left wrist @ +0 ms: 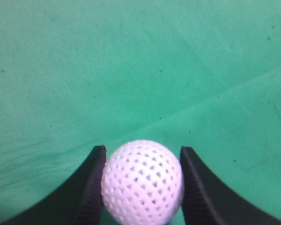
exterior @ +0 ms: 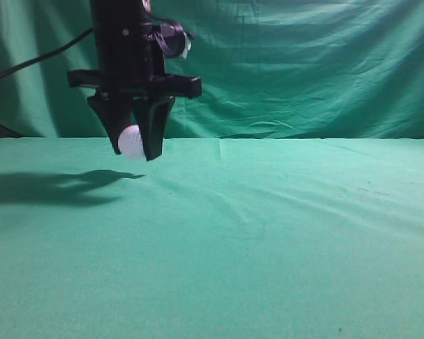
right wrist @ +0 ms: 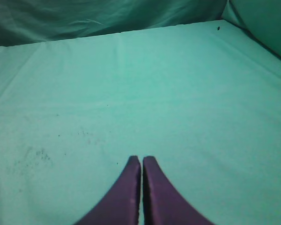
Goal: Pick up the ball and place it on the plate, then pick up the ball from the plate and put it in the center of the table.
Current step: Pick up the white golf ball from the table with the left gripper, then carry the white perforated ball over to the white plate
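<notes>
My left gripper [exterior: 136, 145] is shut on the white dimpled ball [exterior: 131, 142] and holds it in the air above the left part of the teal-green table [exterior: 268, 233]. In the left wrist view the ball [left wrist: 142, 183] sits between the two black fingers of the left gripper [left wrist: 142, 157], with bare cloth [left wrist: 131, 70] below. My right gripper [right wrist: 141, 160] is shut and empty, its purple fingers pressed together over bare cloth [right wrist: 131, 84]; it does not show in the exterior view. No plate is in view.
A draped green curtain [exterior: 304, 63] hangs behind the table. The arm's shadow [exterior: 49, 187] falls on the cloth at the left. The cloth has shallow wrinkles [exterior: 219, 198] near the middle. The table's far right corner [right wrist: 220, 26] shows in the right wrist view.
</notes>
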